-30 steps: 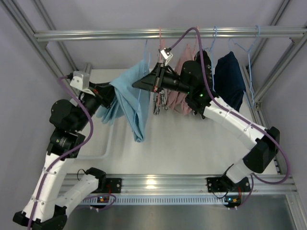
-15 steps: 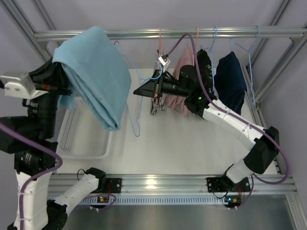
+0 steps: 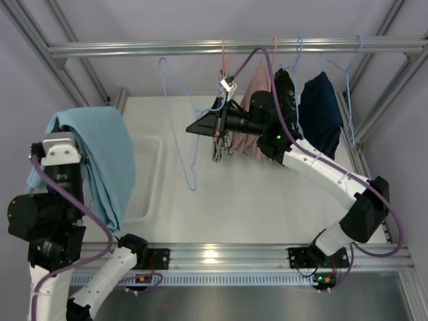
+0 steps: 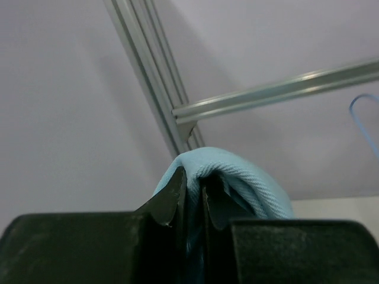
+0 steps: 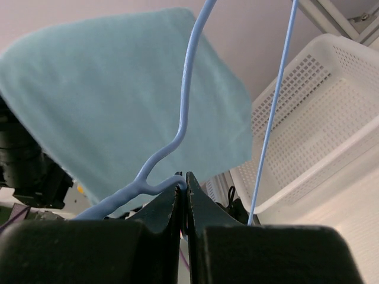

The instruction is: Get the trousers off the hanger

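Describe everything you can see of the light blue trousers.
The light blue trousers are plain soft cloth, showing a fine twill weave in the left wrist view. They are off the blue hanger, bunched and draped over the left arm's wrist, with a fold pinched in the left gripper, its jaws closed on it. The loose end hangs down, overlapping the left side of the white basket in the top view.

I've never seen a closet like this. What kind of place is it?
Probably a robot lab: two robot arms, a blue hanger on a metal frame rail, a white basket.
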`<state>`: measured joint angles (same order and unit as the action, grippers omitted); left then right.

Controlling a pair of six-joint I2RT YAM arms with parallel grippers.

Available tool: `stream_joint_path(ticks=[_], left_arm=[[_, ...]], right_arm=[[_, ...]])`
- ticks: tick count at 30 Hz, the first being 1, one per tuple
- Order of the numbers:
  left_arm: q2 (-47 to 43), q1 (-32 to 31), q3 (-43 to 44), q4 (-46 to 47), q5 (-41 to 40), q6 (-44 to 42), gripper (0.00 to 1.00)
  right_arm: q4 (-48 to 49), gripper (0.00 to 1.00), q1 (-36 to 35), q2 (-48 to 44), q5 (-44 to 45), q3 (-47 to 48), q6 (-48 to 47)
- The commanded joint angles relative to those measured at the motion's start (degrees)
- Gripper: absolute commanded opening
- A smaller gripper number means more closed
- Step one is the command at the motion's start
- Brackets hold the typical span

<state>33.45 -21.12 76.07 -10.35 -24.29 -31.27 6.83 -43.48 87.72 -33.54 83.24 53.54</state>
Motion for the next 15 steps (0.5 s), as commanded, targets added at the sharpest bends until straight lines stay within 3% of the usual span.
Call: stream_joint_path(ticks=[1,9,15], left_arm=[[-2.6,-0.4,-3.3,6.1,-5.2,-8.1,0.0],[-5.4,-0.4,-16.3,8.9,-14.2,-16.4,0.0],[-5.5,-0.3,-20.8,9.8,-18.3,-19.7,0.0]], right_arm=[[1.2,0.0,-0.4,-0.9,-0.3,1.9,-1.4],[1.0,0.0,-0.4,-0.5,-0.4,2.3,-1.3],[0.8,0.0,-0.3,-0.2,-0.6,2.3,-1.4]])
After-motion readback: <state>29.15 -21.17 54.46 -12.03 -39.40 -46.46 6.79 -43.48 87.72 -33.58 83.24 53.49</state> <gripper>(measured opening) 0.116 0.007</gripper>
